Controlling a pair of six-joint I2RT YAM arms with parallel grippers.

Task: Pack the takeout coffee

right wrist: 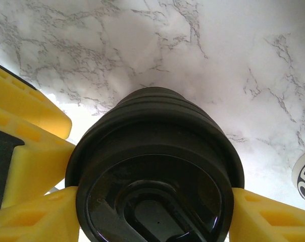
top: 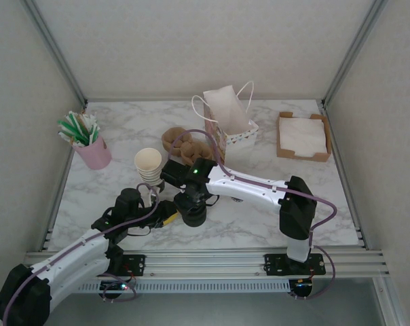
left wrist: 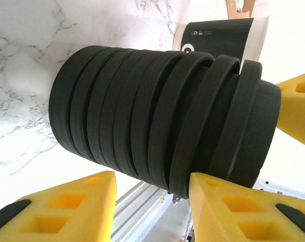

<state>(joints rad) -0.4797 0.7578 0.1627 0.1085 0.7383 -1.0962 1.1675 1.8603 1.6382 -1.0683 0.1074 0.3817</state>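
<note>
Marble table [top: 246,227]: right gripper [right wrist: 155,194] is found clamped on the lid stack [left wrist: 157,111], left gripper [left wrist: 152,176] spread alongside; coffee cup [left wrist: 220,38] is noted upright just beyond.

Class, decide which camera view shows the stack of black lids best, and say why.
Left wrist: the stack of black lids shows side-on, each rim separate. Right wrist looks down on its top lid. Top external shows it small, partly under the arms.
</note>
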